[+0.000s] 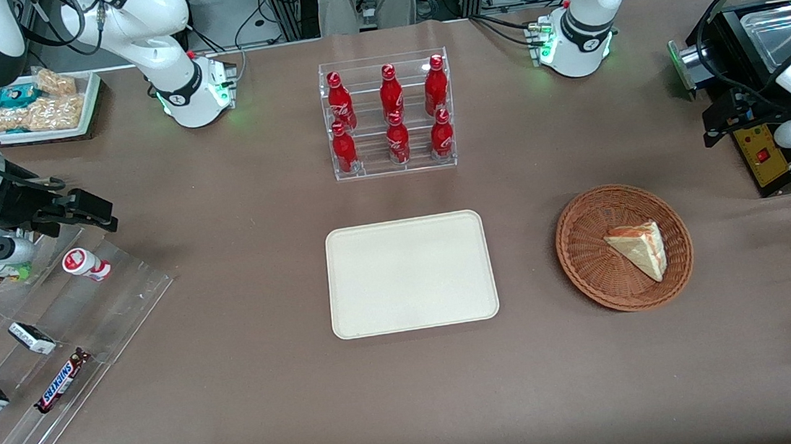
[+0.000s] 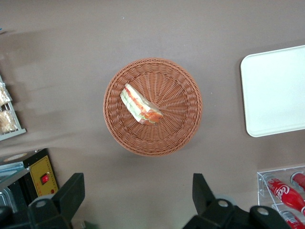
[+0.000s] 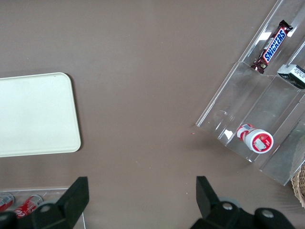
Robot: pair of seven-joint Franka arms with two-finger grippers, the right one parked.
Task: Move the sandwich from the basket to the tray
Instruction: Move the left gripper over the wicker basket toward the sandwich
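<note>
Table — wide rectangular top under a smooth, matte brown cloth.

Tray — flat cream rectangle with rounded corners and a low raised rim, bare, at mid-table and closer to the front edge than to the arm bases.

Bottle rack — clear acrylic, stepped, farther from the front camera than the tray; six glossy red bottles stand upright in it in two rows of three.

Display steps — clear acrylic tiers at the parked arm's end of the table, near the front corner, carrying a Snickers bar, two small dark wrapped bars and a small red-and-white cup lying on its side.

Basket — round, shallow, reddish-brown woven wicker, beside the tray toward the working arm's end of the table, a strip of bare cloth between the two.

Control box — black with a yellow panel and red button, by the working arm's edge of the table, farther from the front camera than the basket.

Sandwich — triangular wedge of pale bread, clear-wrapped, with orange-red and green layers visible in the wrist view; it lies in the basket, off-centre, nothing over it.

Gripper — black two-finger unit held high above the cloth beside the basket, toward the arm bases; the jaws are spread wide and grasp nothing.
</note>
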